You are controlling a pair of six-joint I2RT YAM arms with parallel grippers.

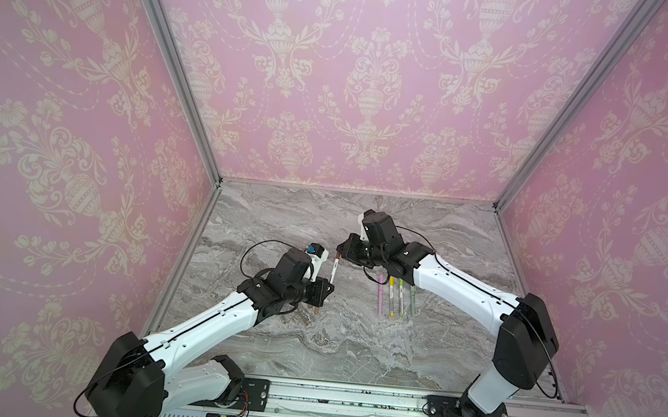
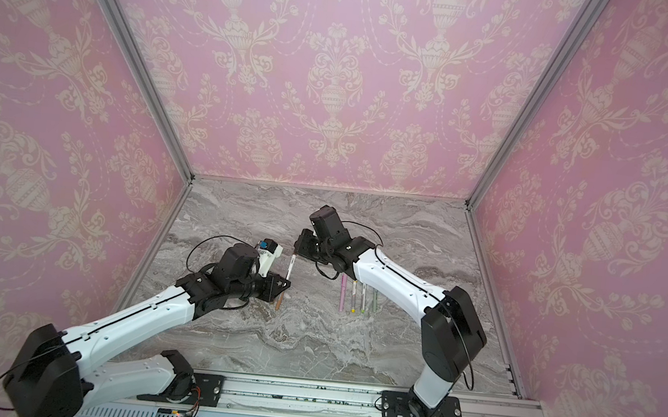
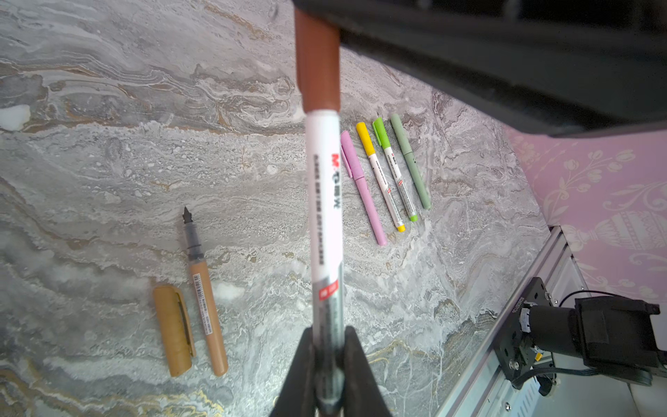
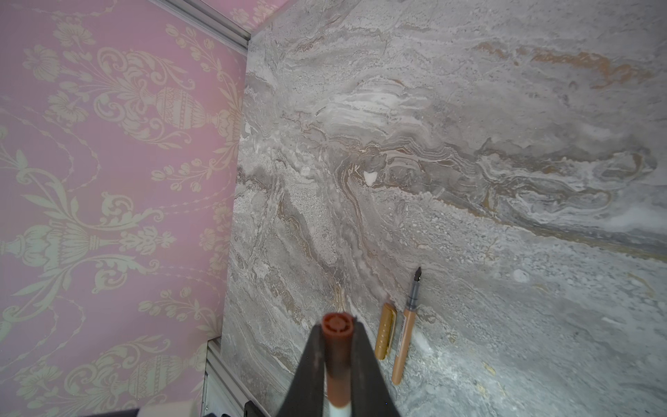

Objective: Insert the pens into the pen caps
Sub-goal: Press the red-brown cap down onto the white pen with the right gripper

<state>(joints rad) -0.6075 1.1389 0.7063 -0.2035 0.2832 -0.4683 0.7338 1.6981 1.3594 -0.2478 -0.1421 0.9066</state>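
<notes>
Mid-air: left pincer [image 3: 326, 346] clenched on white pen [image 3: 323, 202] barrel; right pincer [image 4: 337, 335] clamped round brown cap [image 4: 335, 325], cap on pen's end, pair at frame centre in both top views. Uncapped tan pen [image 3: 207, 310] lies beside tan cap [image 3: 173, 330] on worktop [image 3: 108, 162].

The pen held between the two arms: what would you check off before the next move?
1. The left gripper shut on the white pen: ok.
2. The right gripper shut on the brown cap: ok.
3. Cap on the pen, in line with its barrel: ok.
4. Cap pushed fully home: cannot tell.
5. The tan pen capped: not ok; it lies bare beside the tan cap.
6. The four pens in the row capped: ok.
</notes>
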